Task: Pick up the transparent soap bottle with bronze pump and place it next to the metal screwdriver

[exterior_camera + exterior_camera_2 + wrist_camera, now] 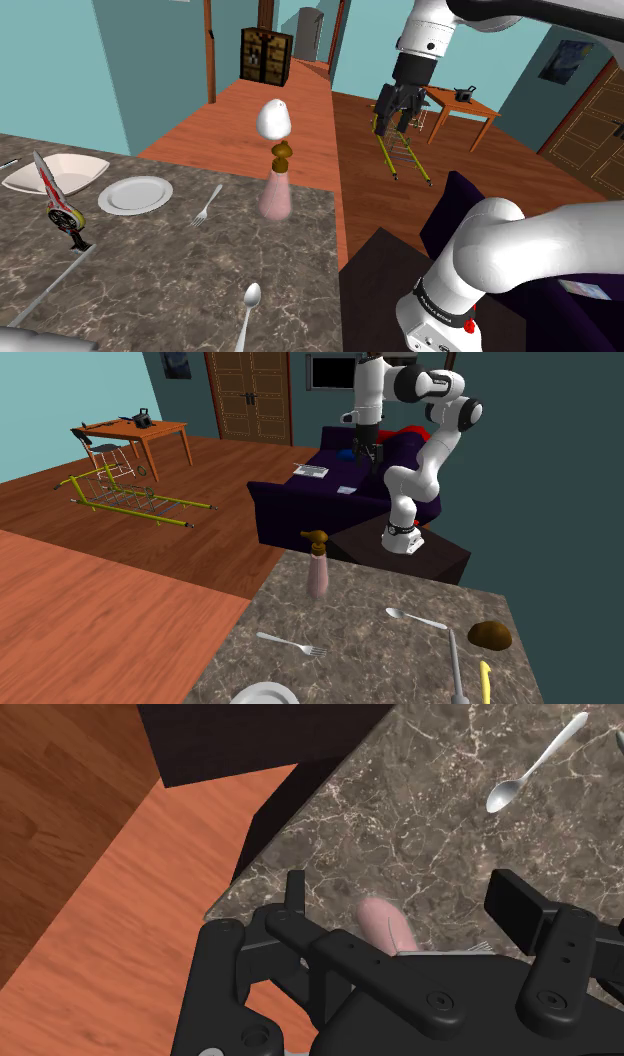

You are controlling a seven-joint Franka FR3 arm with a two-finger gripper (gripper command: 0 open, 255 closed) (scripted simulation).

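Gripper [398,122], fingers apart and empty, hangs high above the soap bottle [275,190] standing untouched on the counter [150,280]; pickup and placement both lie ahead.

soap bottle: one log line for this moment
stage: pre-grasp | gripper: open, high above soap bottle, no contact | soap bottle: upright near counter edge | placed: not yet

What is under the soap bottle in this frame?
The pink soap bottle stands upright on the marbled counter, close to its edge beside the wooden floor. Its base hides the spot beneath it; in the wrist view the gripper covers part of the bottle.
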